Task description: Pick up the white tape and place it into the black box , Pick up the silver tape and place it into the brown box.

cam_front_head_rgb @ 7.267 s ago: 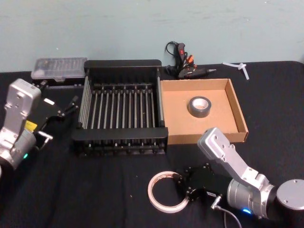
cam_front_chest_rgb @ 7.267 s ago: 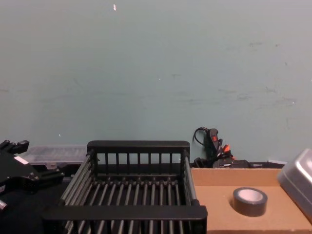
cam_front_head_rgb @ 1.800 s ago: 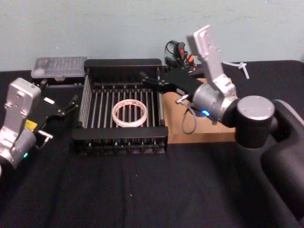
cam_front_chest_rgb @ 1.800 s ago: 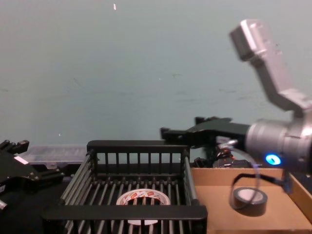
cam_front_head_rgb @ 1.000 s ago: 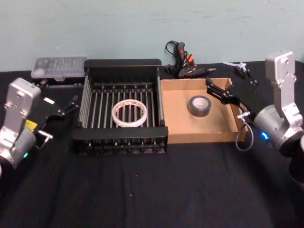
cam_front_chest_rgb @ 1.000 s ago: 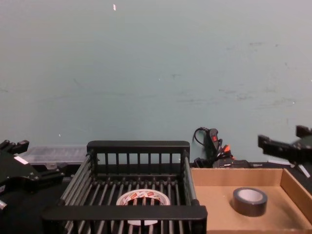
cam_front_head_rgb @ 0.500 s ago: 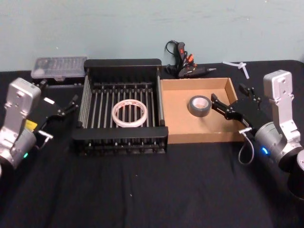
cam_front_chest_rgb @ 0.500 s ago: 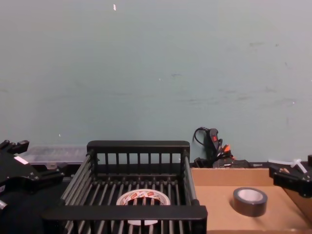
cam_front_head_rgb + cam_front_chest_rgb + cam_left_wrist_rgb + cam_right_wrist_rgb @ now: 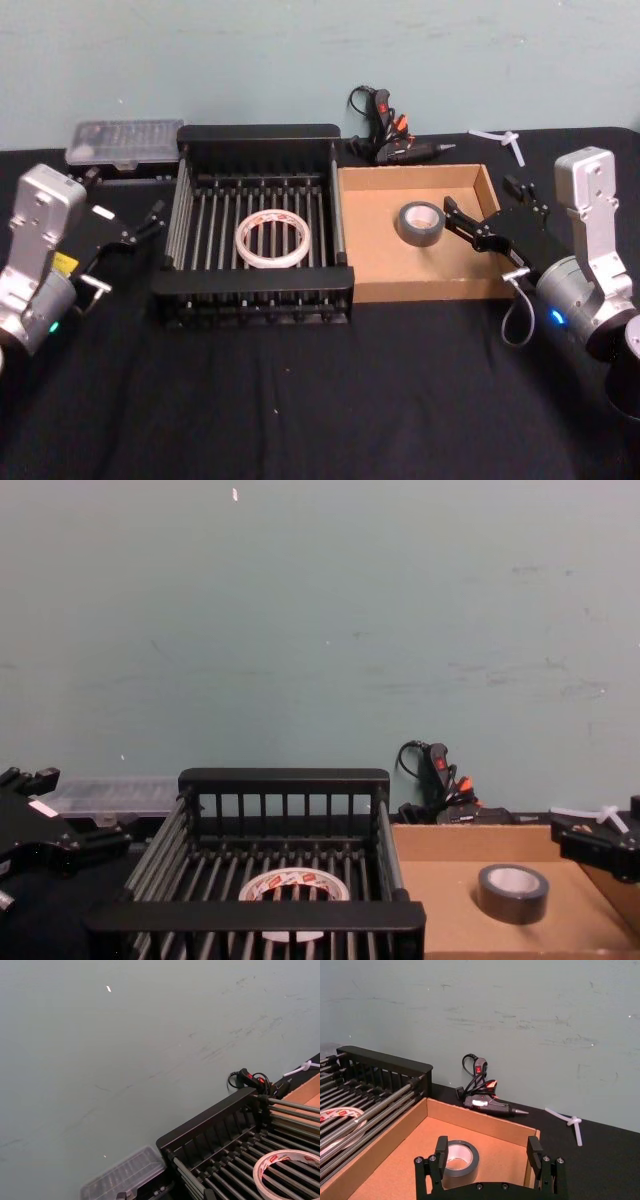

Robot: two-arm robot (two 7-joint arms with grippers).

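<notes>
Right pincer (image 9: 487, 212): fingers apart, nothing held, poised at the brown box's (image 9: 372, 268) right wall. Just beside it, the silver tape (image 9: 420, 222) is seen flat on the box floor. To the left, the white tape (image 9: 272, 238) is laid flat on the bars of the black box (image 9: 250, 293). Left pincer (image 9: 140, 223): parked over the desk (image 9: 300, 400) left of the black box, fingers apart, empty.

Right tool (image 9: 487, 212) spread wide, left tool (image 9: 140, 222) parked
</notes>
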